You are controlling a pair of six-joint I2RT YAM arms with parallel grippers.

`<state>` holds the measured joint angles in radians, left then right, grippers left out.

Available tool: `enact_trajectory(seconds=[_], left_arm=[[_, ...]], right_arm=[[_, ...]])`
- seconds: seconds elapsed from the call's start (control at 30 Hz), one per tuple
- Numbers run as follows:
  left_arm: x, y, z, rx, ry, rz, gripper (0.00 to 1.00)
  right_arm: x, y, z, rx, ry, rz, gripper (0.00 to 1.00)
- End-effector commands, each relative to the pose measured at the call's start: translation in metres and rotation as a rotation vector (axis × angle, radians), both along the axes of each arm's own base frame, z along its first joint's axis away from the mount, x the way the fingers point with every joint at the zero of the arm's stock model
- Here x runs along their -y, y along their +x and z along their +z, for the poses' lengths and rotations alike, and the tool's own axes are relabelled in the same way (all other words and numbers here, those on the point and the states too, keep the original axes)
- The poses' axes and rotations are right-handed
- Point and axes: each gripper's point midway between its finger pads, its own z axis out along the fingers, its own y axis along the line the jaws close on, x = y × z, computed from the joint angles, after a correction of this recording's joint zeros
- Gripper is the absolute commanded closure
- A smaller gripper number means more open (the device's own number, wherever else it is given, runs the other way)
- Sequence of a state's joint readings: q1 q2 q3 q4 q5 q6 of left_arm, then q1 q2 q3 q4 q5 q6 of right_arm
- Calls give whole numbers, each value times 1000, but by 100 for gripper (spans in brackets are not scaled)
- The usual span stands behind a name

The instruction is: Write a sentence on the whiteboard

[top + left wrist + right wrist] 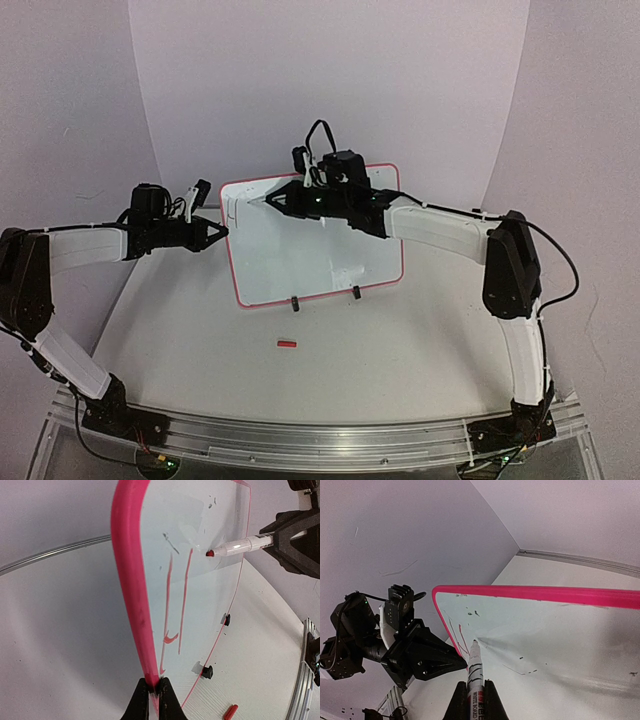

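Nearest you, the metal rail [320,436] ran along the table's [180,350] front edge with both arm bases bolted on it. Just beyond, a small red cap [287,344] lay loose on the tabletop, well apart from everything and in nobody's way.

Behind that stood the whiteboard [330,255], propped on its two black feet [295,303] near the middle of the table, its writing face turned toward you. The sentence [172,600] was barely begun: two long red strokes and a short hooked mark close to the board's left edge, with a few dark specks higher up. No word was readable.

Your left pincer [224,232] was pressed together on the board's red frame at its left edge, fingertips pinching the rim from both sides. Your right pincer [475,690] reached across the board's upper part from the right, its arm covering some of the board's top right, and it was clamped tight on the white marker [475,667]. The marker's red tip sat at the board's surface just right of the strokes; whether it actually touched, you couldn't tell.

Farthest back, the plain pale wall [330,80] curved around the scene.
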<state>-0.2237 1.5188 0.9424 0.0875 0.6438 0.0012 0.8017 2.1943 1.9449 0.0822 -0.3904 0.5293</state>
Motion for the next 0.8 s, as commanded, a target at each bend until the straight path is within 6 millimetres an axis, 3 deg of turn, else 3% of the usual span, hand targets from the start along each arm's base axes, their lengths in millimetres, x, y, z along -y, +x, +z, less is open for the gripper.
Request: enact_trajectory(seconds=[0.0, 0.4, 0.77], left_arm=[[-2, 7, 5, 44, 50, 7, 100], [-2, 7, 5, 45, 49, 6, 100], [-1, 8, 5, 44, 48, 6, 100]], right_arm=[[-7, 8, 1, 9, 19, -7, 100], [-9, 11, -12, 0, -19, -17, 100], [-3, 0, -30, -25, -71, -13, 100]])
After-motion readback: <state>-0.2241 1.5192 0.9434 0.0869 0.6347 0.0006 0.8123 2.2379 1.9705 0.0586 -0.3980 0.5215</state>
